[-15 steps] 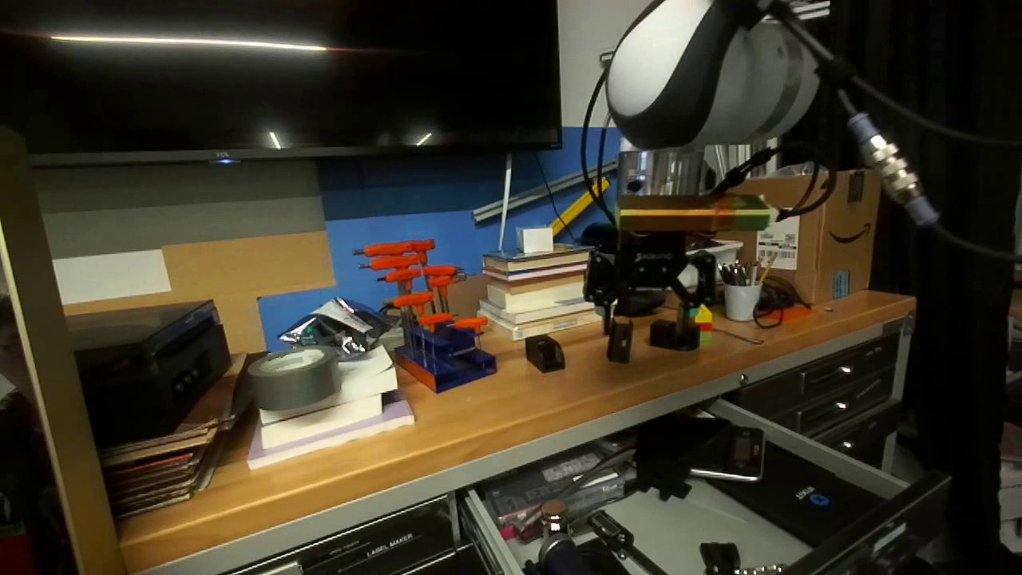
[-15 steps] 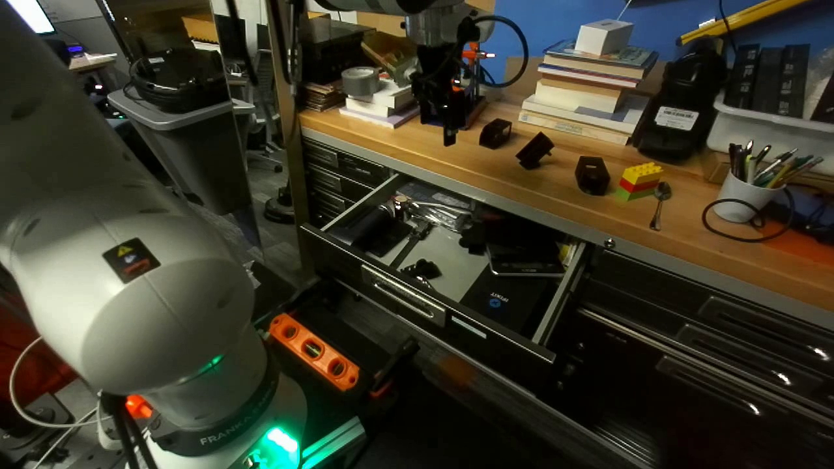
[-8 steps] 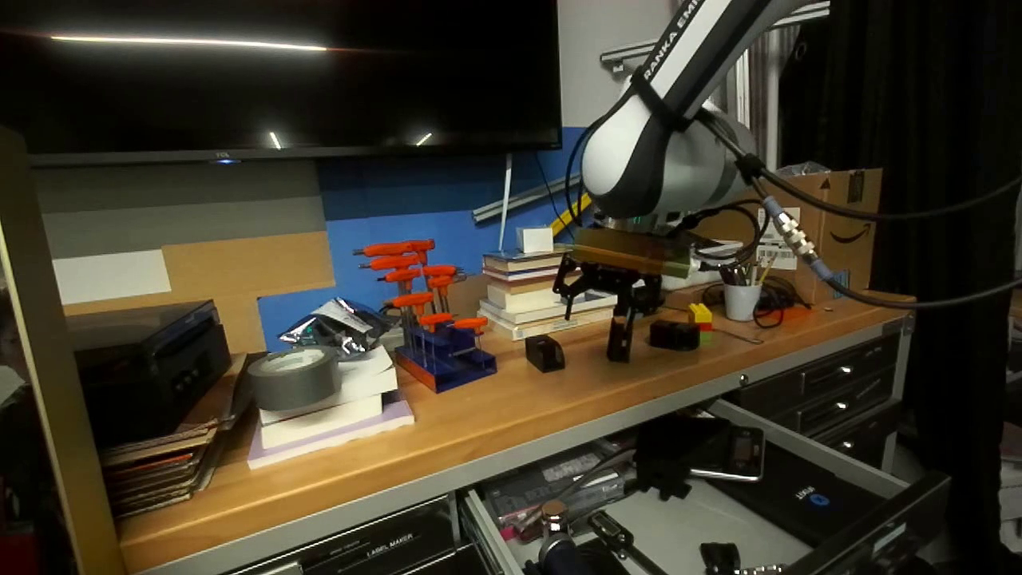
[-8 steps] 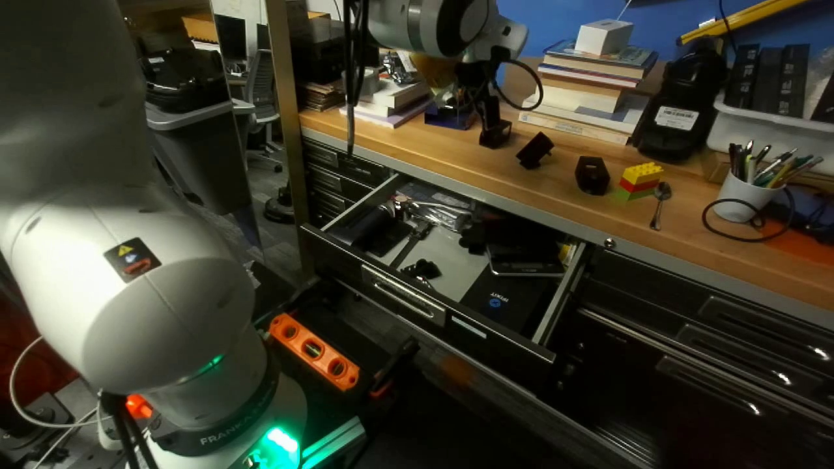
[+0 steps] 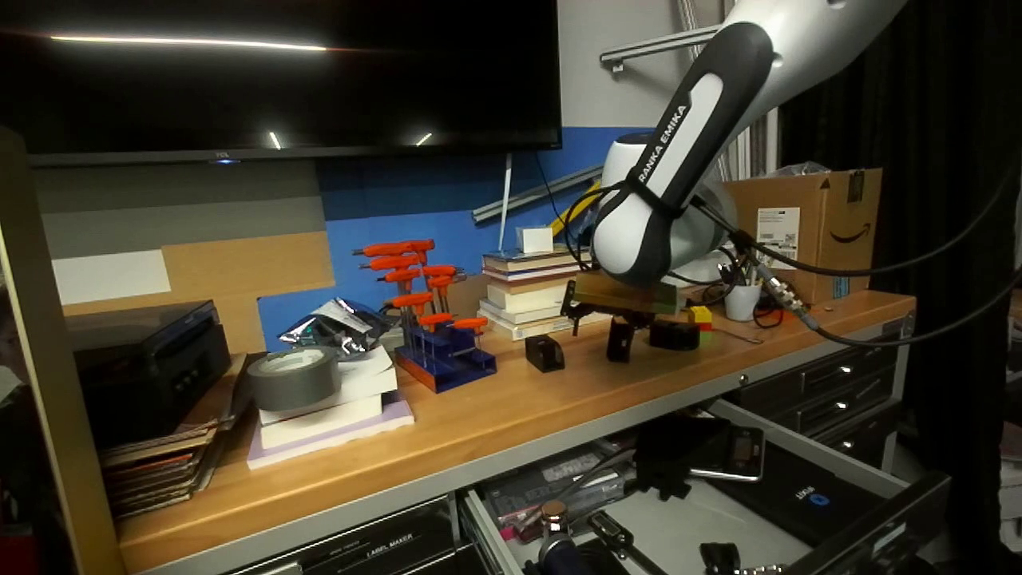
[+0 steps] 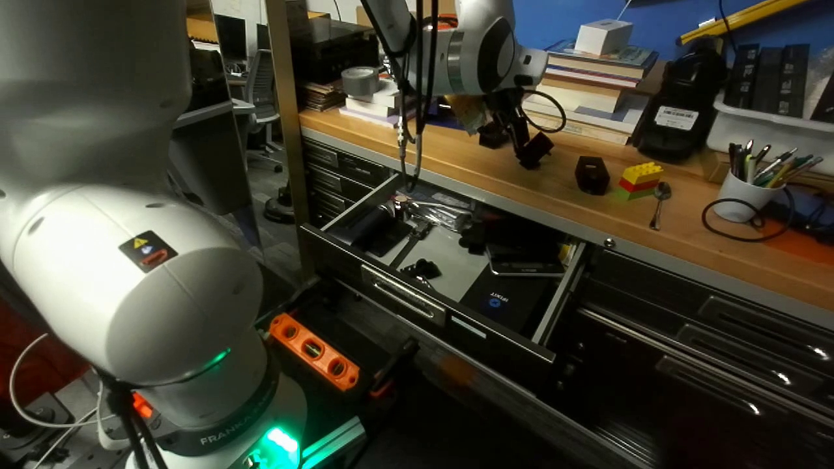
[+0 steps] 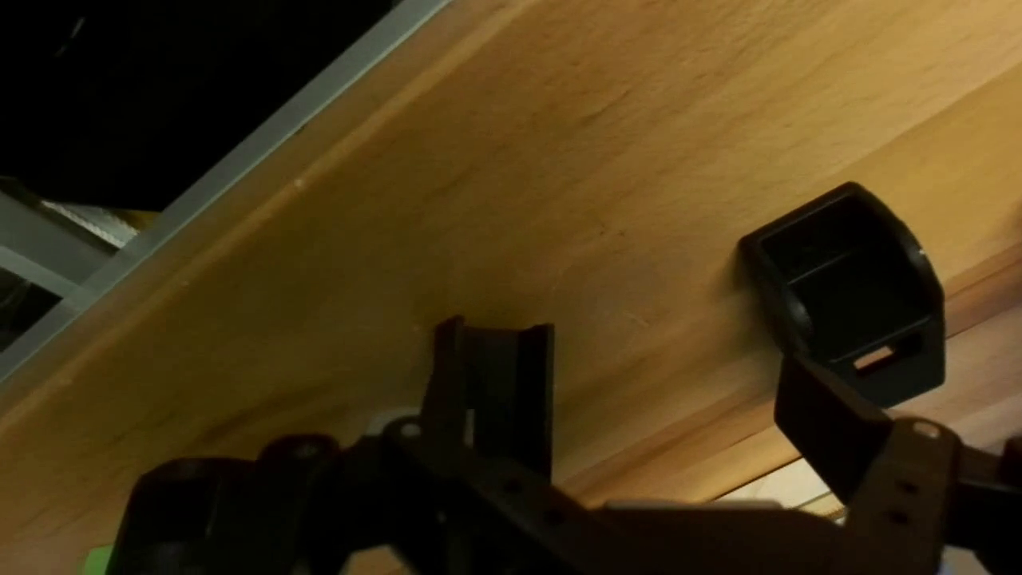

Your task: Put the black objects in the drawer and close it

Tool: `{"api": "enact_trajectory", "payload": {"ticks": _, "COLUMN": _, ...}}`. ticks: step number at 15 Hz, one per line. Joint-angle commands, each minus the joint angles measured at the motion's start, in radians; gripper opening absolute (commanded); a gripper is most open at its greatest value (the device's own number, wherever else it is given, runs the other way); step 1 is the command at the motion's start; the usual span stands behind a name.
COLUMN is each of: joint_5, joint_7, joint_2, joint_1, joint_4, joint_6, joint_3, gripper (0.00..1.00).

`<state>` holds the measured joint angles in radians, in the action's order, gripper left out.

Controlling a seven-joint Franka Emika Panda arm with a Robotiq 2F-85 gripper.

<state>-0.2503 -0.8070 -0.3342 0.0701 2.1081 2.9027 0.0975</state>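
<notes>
Above the grained wooden worktop (image 7: 599, 168), the fingers (image 7: 834, 427) stand apart near a hollow black object (image 7: 862, 295).

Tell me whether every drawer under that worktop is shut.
No: in an exterior view, the wide drawer stands pulled well out from under the worktop.

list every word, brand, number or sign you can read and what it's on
"RANKA EMIKA": arm, first letter covered
"FRANKA", rest unclear: base
"TCL": TV
"LABEL MAKER": cabinet front
"IFIXIT": flat case in the open drawer
Curved arrow: carton
Warning triangle: sticker on arm
Too small or blurred: all else, such as the carton label and white label on the black bag
</notes>
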Motion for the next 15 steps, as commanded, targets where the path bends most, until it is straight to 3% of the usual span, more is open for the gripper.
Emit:
{"api": "enact_trajectory", "payload": {"ticks": 1, "joint_5": -0.081, "joint_7": -0.108, "joint_2": -0.056, "joint_1": 0.079, "joint_4": -0.098, "joint_6": -0.026, "joint_3": 0.081, "gripper": 1.00}}
{"api": "enact_trajectory", "payload": {"ticks": 4, "joint_5": -0.133, "joint_7": -0.194, "joint_2": -0.089, "joint_1": 0.144, "joint_4": -0.143, "joint_6": -0.043, "joint_3": 0.150, "gripper": 1.00}}
{"api": "enact_trajectory", "payload": {"ticks": 7, "joint_5": -0.138, "joint_7": -0.215, "joint_2": -0.091, "joint_1": 0.200, "joint_4": -0.168, "joint_6": -0.148, "joint_3": 0.197, "gripper": 1.00}}
{"api": "enact_trajectory", "payload": {"ticks": 11, "joint_5": -0.156, "joint_7": -0.216, "joint_2": -0.073, "joint_1": 0.204, "joint_4": -0.193, "joint_6": -0.341, "joint_3": 0.176, "gripper": 1.00}}
{"api": "enact_trajectory", "payload": {"ticks": 15, "joint_5": -0.175, "joint_7": -0.246, "joint_2": -0.074, "joint_1": 0.189, "joint_4": -0.179, "joint_6": -0.328, "joint_3": 0.168, "gripper": 1.00}}
